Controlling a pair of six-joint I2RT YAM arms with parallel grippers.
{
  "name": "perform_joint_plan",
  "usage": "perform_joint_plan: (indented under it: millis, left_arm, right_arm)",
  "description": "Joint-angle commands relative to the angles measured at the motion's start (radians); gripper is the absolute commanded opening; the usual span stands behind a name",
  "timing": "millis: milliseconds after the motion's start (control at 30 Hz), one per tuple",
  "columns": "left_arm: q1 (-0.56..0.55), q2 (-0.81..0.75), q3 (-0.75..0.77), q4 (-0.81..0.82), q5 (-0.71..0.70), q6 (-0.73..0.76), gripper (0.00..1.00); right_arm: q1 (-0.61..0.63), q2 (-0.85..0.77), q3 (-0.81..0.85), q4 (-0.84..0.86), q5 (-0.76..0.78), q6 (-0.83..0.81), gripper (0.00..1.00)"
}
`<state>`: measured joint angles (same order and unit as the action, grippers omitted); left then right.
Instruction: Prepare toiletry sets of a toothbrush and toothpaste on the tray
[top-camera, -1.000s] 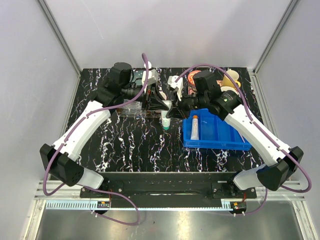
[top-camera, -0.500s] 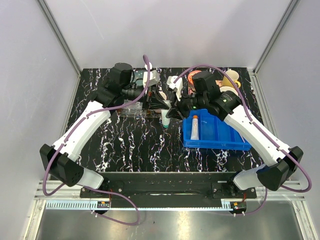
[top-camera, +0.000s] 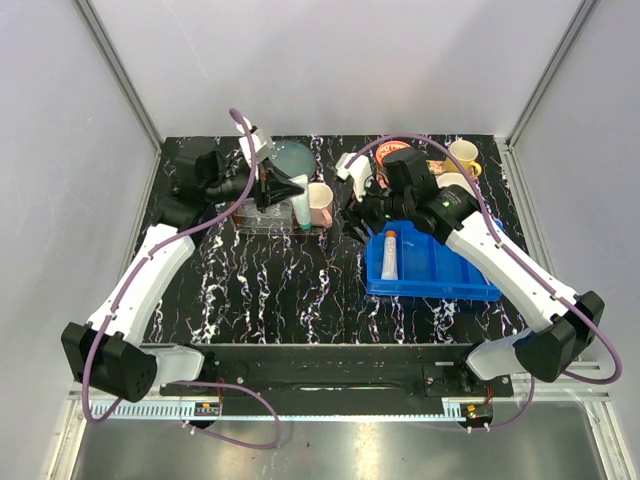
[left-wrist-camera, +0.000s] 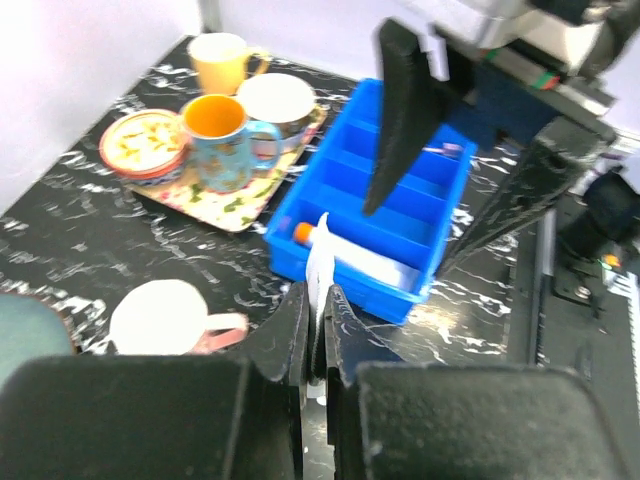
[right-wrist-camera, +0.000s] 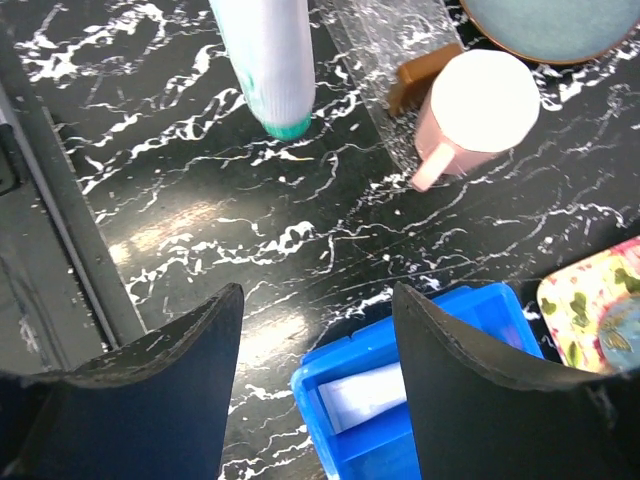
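Leftward went teal-capped toothpaste (top-camera: 301, 204); blue bin (top-camera: 452, 268) holds orange-capped tube (top-camera: 389, 257).

You are looking at a black, white-veined marble-pattern bench (top-camera: 290, 295) boxed in by plain pale grey wall panels (top-camera: 350, 60) with slanting aluminium corner struts (top-camera: 118, 70), under even, soft overhead light.

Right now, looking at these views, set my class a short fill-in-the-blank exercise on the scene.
The left tool is shut on the toothpaste tube with the ___ cap.
The right tool stands ___.
The orange-capped tube lies in the ___ bin.
Missing words: teal; open; blue.
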<state>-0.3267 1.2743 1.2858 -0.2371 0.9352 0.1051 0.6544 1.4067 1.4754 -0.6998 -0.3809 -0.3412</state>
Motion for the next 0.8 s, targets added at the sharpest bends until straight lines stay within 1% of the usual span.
perform_joint_plan:
  millis: [0, 133, 233, 333, 367, 400, 433, 467, 600, 700, 767]
  left_arm:
    - [0.064, -0.059, -0.066, 0.269, -0.142, -0.085, 0.00]
    - [0.100, -0.059, -0.123, 0.343, -0.254, -0.085, 0.00]
    - [0.110, -0.046, -0.144, 0.380, -0.366, -0.062, 0.00]
    - [0.126, -0.021, -0.163, 0.432, -0.443, -0.062, 0.00]
    - [0.130, -0.015, -0.167, 0.452, -0.488, -0.062, 0.00]
    - [0.135, -0.009, -0.180, 0.462, -0.499, -0.061, 0.00]
    - [0.143, 0.000, -0.187, 0.476, -0.539, -0.061, 0.00]
    - [0.147, 0.005, -0.197, 0.510, -0.550, -0.064, 0.00]
    - [0.169, 0.036, -0.226, 0.555, -0.592, -0.082, 0.00]
    - [0.183, 0.063, -0.238, 0.584, -0.590, -0.085, 0.00]
    - [0.190, 0.080, -0.243, 0.611, -0.559, -0.079, 0.00]
  right_arm:
    - [-0.001, -0.041, -0.027, 0.068, 0.126, -0.005, 0.67]
    - [-0.010, -0.041, -0.050, 0.086, 0.181, 0.004, 0.66]
    - [-0.025, -0.057, -0.070, 0.105, 0.214, 0.010, 0.66]
    - [-0.061, -0.072, -0.089, 0.123, 0.231, 0.019, 0.66]
    - [-0.073, -0.075, -0.092, 0.126, 0.237, 0.025, 0.66]
    - [-0.102, -0.077, -0.095, 0.126, 0.241, 0.030, 0.65]
    - [-0.119, -0.080, -0.104, 0.128, 0.244, 0.033, 0.65]
    - [-0.134, -0.084, -0.112, 0.132, 0.243, 0.040, 0.65]
    - [-0.254, -0.121, -0.177, 0.183, 0.226, 0.062, 0.64]
    - [-0.300, -0.153, -0.243, 0.235, 0.228, 0.076, 0.64]
    - [-0.334, -0.184, -0.306, 0.284, 0.229, 0.088, 0.63]
